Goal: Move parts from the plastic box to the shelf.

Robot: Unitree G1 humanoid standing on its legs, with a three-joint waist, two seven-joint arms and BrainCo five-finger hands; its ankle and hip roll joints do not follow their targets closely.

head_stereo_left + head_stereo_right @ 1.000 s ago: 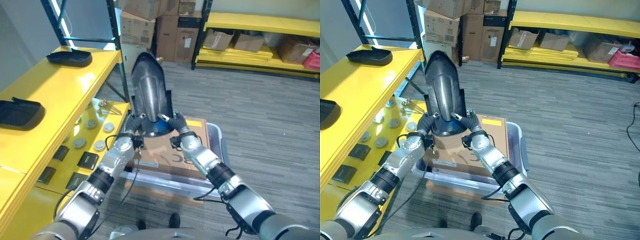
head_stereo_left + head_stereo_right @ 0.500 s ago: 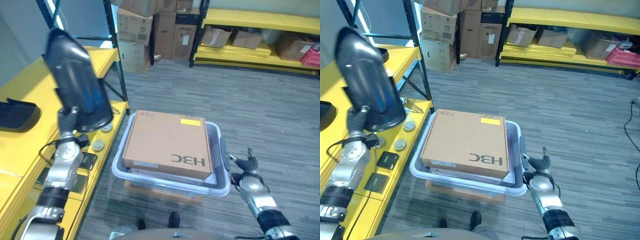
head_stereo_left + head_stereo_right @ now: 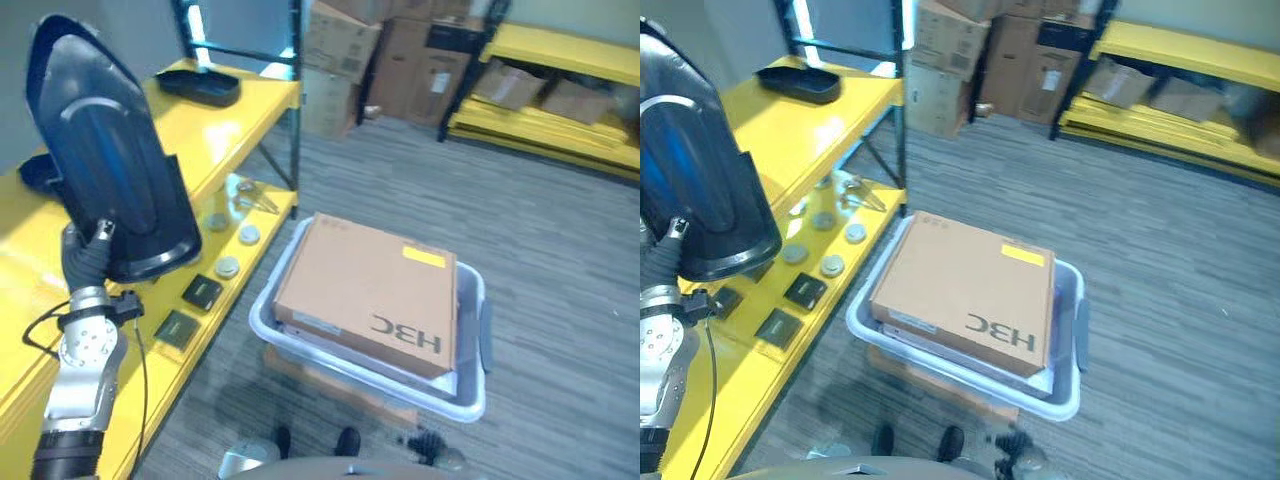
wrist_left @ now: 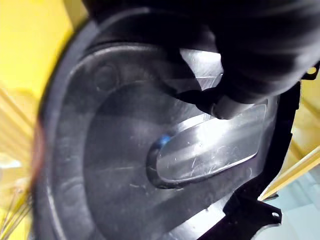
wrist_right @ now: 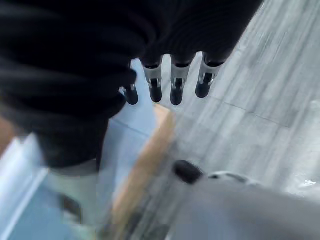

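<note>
The left hand (image 3: 88, 262) pinches the black fender part (image 3: 110, 190) by its lower edge, long axis upright above it, over the yellow shelf (image 3: 205, 125) beneath; the right hand (image 5: 172, 82) hangs relaxed

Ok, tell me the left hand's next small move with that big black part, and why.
Probably lower the large glossy black moulded part onto the yellow shelf top. The left hand grips its lower edge, holding it upright above the shelf, clear of the clear plastic box.
</note>
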